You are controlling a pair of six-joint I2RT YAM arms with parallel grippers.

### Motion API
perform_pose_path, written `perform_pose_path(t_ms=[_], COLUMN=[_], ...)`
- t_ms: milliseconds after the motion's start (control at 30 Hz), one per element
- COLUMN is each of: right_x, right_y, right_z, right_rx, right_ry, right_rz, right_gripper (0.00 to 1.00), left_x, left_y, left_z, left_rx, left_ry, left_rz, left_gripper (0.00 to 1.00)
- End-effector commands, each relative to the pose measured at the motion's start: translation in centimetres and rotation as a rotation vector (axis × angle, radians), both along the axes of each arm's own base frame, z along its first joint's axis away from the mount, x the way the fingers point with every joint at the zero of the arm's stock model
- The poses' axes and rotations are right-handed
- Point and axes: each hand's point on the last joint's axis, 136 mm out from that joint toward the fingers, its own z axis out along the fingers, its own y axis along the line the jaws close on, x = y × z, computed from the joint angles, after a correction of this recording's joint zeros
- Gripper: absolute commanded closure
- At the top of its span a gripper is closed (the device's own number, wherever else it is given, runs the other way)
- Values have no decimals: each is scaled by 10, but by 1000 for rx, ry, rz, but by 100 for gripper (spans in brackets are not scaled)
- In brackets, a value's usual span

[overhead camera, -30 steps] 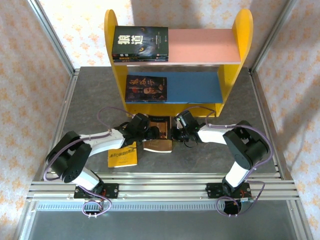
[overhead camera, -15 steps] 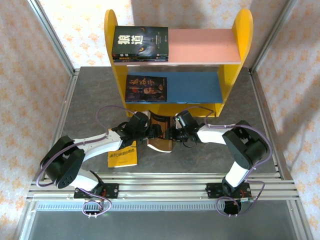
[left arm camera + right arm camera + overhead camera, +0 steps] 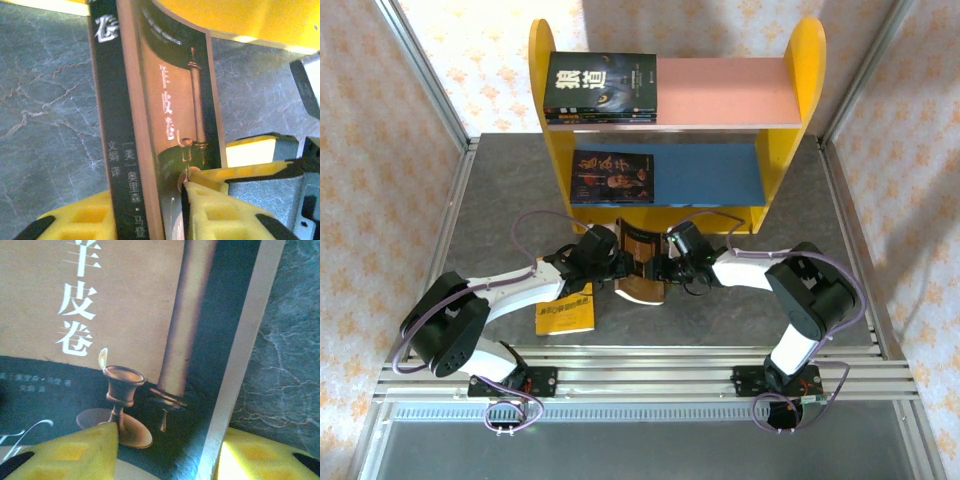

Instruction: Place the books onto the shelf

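Shelf (image 3: 545,120) at the far side of the table (image 3: 500,200) holds dark books (image 3: 600,85) on both boards; brown book (image 3: 642,262) sits just before it, between the arms — left gripper (image 3: 618,262) clamped on its spine edge; right gripper (image 3: 665,265) slack, jaws parted at its other edge.

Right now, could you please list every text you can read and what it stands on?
"羊皮卷": brown book, on its cover.
"[美] 奥里森·马登" and "文娟 译": its black spine.
"狼道": black book on the pink upper board.
"鬼谷子": dark book on the blue lower board.
Yellow book, title: too blurred to read.
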Motion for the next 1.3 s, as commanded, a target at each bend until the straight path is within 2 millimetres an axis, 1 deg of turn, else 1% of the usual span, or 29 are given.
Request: perform_pose_path(t_ms=[0, 33, 133, 200, 267, 367, 467, 533, 600, 633, 700, 833, 900, 967, 1033, 1100, 1200, 1267], right_x=[-27, -26, -21, -14, -8, -1, 2, 2, 2, 2, 2, 1, 1, 3, 6, 11, 16, 19], right_y=[-23, -27, -39, -54, -73, -96, -119, -133, -142, -146, -150, -146, -141, -135, -125, -119, -121, -119], right_z=[-37, -34, -22, -12, -3, 16, 36, 50, 70, 79, 96, 127, 138, 148, 157, 168, 182, 192], right_rx=[-165, -176, -194, -214, -227, -196, -180, -181, -159, -141, -100, -2, 50, 111, 216, 304, 379, 450], right_ry=[80, 67, 27, -3, -22, -60, -112, -150, -203, -219, -238, -282, -285, -286, -281, -290, -311, -320], right_rz=[25, 16, -15, -70, -141, -231, -308, -347, -380, -393, -410, -430, -429, -440, -457, -477, -531, -558], right_gripper=[46, 43, 39, 35, 34, 32, 30, 28, 25, 25, 23, 22, 22, 22, 22, 22, 21, 18], left_x=[3, 2, 0, -2, -6, -16, -28, -35, -37, -35, -27, -10, 3, 18, 33, 42, 52, 58], left_y=[-9, -9, -7, -5, -8, -17, -28, -35, -39, -38, -36, -44, -41, -31, -21, -17, -16, -13], left_z=[12, 12, 14, 18, 28, 49, 74, 93, 113, 124, 146, 194, 209, 215, 218, 226, 239, 242], left_rx=[8, 16, 33, 56, 73, 91, 88, 56, 18, 7, -11, -109, -119, -110, -119, -165, -250, -284], left_ry=[-40, -38, -41, -48, -67, -112, -150, -183, -225, -247, -286, -362, -389, -409, -438, -472, -517, -536], left_rz=[-41, -46, -65, -81, -118, -211, -305, -357, -379, -363, -312, -232, -157, -41, 81, 155, 233, 290], left_gripper=[84, 86, 95, 100, 100, 100, 100, 100, 100, 100, 100, 100, 100, 100, 100, 100, 100, 100])
